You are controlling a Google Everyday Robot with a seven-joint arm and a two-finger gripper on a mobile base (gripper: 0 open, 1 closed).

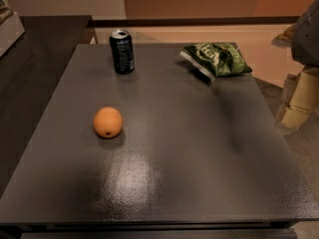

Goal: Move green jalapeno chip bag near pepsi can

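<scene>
The green jalapeno chip bag [215,59] lies flat at the back right of the dark grey table [199,153], with its whitish edge toward the front left. The pepsi can [122,51] stands upright at the back of the table, left of the middle, well apart from the bag. My gripper [298,103] hangs off the table's right edge, beyond and in front of the bag. It touches nothing on the table. The grey arm [308,34] rises above it at the frame's right edge.
An orange ball [107,122] sits on the left half of the table, in front of the can. A darker counter [35,68] adjoins the table on the left. A pale floor and a wall lie behind.
</scene>
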